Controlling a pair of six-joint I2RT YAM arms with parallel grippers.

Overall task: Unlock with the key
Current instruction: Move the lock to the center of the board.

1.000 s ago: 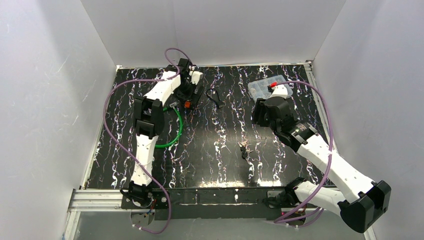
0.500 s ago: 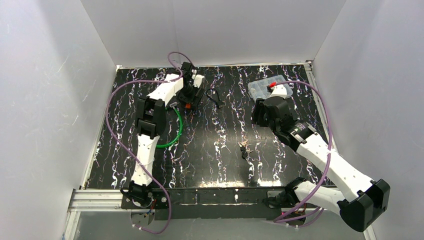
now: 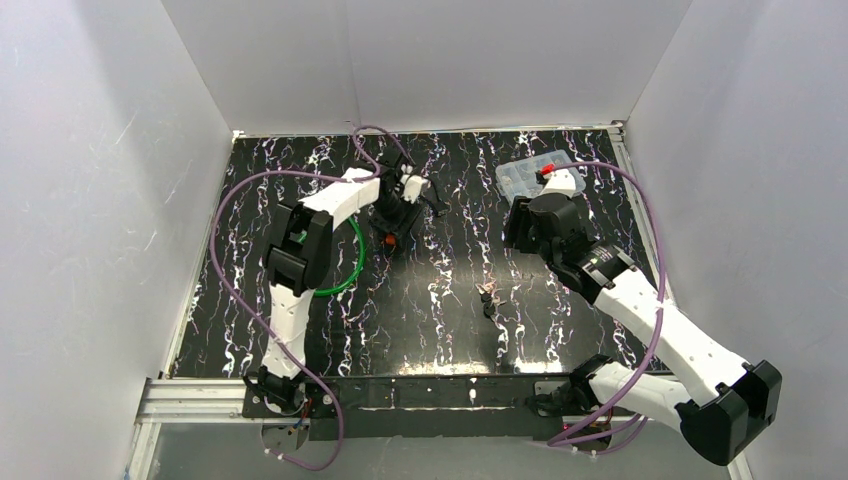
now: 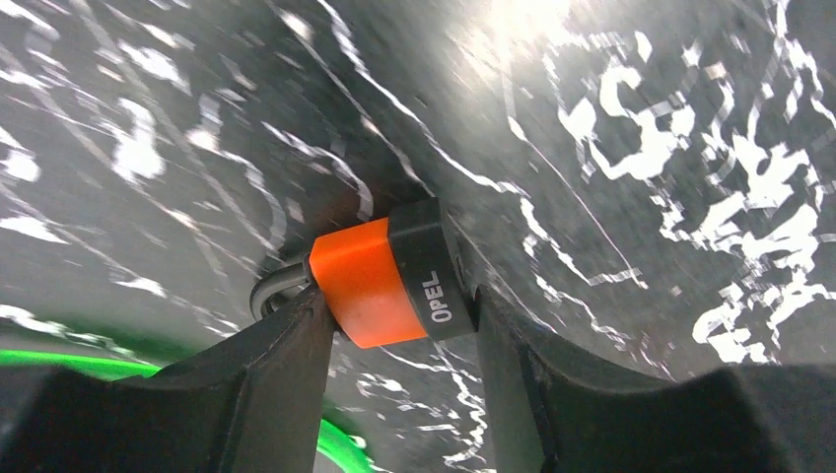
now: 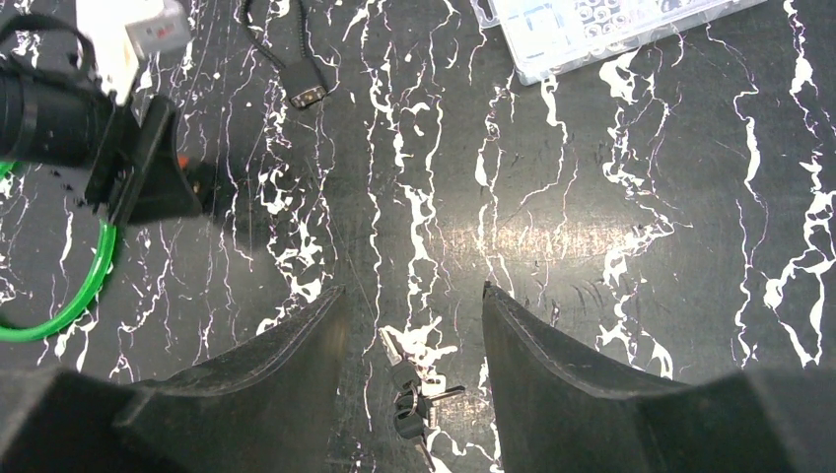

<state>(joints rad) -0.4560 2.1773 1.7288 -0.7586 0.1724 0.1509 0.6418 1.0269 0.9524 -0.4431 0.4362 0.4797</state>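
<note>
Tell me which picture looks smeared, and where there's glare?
Left wrist view: the table is streaked with motion blur, glare near the top, yet the orange padlock is sharp. Right wrist view: crisp, sheen above the keys. Top view: glare along the table's front edge.

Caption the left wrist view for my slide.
Left gripper pinching the orange and black OPEL padlock, black marbled tabletop behind.

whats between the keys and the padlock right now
Nothing. The stretch of table between the keys and the padlock is bare. The top view shows it best, and the right wrist view agrees.
</note>
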